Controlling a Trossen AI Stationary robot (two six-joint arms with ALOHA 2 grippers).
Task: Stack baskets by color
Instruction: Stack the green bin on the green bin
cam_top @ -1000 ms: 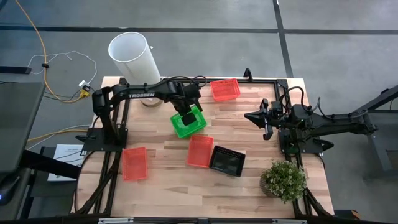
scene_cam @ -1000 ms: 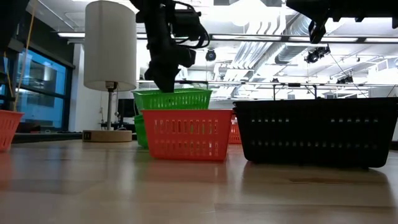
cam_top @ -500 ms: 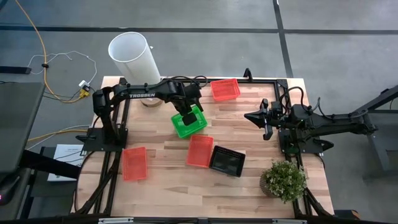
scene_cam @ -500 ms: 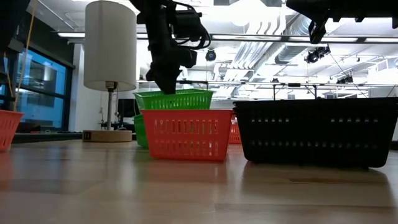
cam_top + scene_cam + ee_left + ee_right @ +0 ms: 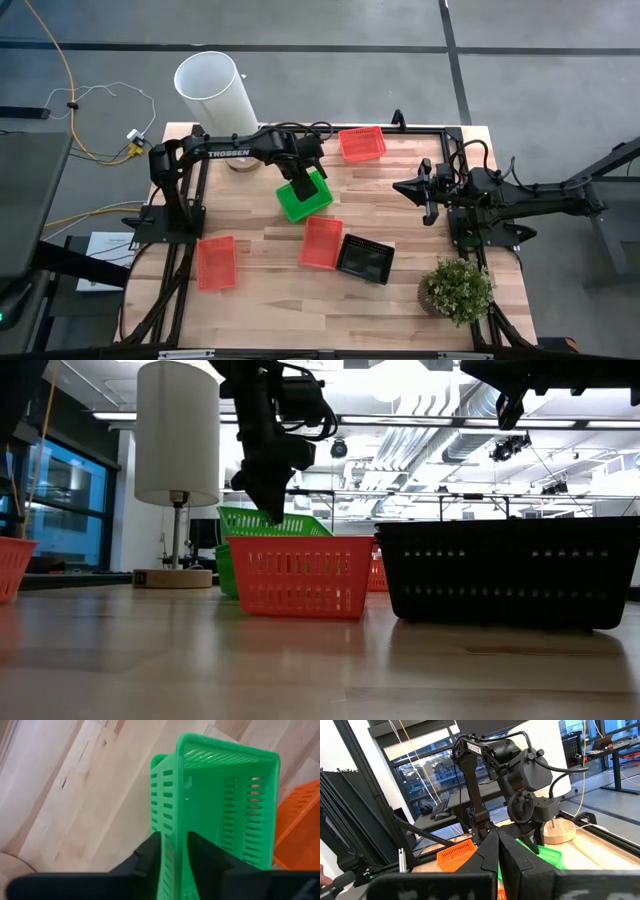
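Observation:
My left gripper point(image 5: 300, 178) points down over the middle of the table, slightly open around the wall of a green basket point(image 5: 303, 197). The basket tilts in the low view point(image 5: 285, 522), high at the gripper point(image 5: 265, 500) and low toward the table's right. Its low end sits in another green basket point(image 5: 225, 570) that stands on the table beneath. Three red baskets lie about: one far point(image 5: 362, 143), one at the middle point(image 5: 321, 242), one near left point(image 5: 216, 263). A black basket point(image 5: 364, 258) stands beside the middle red one. My right gripper point(image 5: 400, 186) waits shut, raised at the right. My left gripper has the rim of the green basket's wall point(image 5: 173, 827) on the far-left side between its two fingers, one finger inside point(image 5: 202, 857) and one outside point(image 5: 149, 857). The fingers come from above and lie across the wall. The basket hangs tilted, its right end down in the lower green basket.
A tall white cylinder point(image 5: 215, 95) stands at the far left corner. A potted plant point(image 5: 455, 288) sits at the near right. Bare wood shows along the near edge and left of the green baskets.
The held green basket has tipped. Its right end has sunk toward the green basket below, while the end at my left gripper has stayed up. Both arms have kept their places.

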